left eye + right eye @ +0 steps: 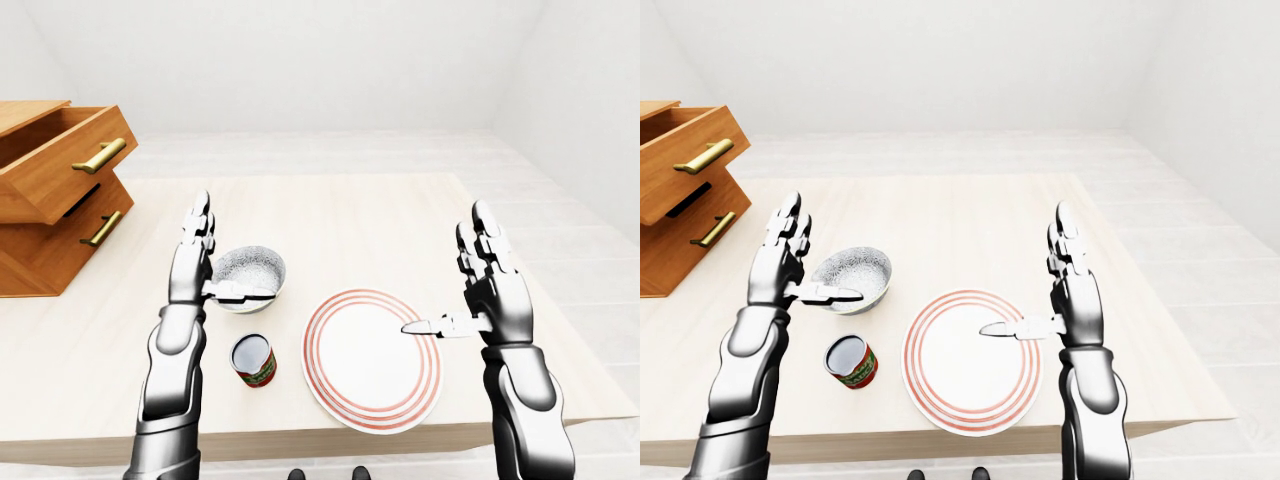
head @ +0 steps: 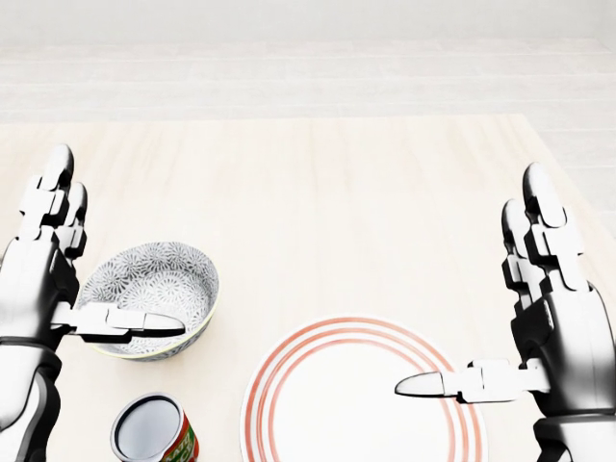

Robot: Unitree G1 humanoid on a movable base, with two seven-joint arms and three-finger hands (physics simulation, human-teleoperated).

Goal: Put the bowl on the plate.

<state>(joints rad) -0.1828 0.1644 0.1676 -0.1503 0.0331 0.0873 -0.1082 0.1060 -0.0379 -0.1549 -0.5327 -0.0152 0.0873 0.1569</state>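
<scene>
A grey-patterned bowl [image 2: 154, 285] sits upright on the light wood table, left of a white plate [image 2: 337, 409] with red rings. My left hand [image 2: 91, 260] stands open beside the bowl's left rim, its thumb [image 2: 130, 322] reaching across the bowl's near edge, its fingers pointing up. My right hand [image 2: 491, 308] is open over the plate's right edge, thumb [image 2: 433, 384] stretched above the plate. Neither hand holds anything.
A small open can [image 2: 152, 431] with a red label stands below the bowl, left of the plate. A wooden drawer unit [image 1: 55, 195] with brass handles, its top drawer pulled out, sits at the table's left in the left-eye view. The table's near edge [image 1: 330, 430] runs just below the plate.
</scene>
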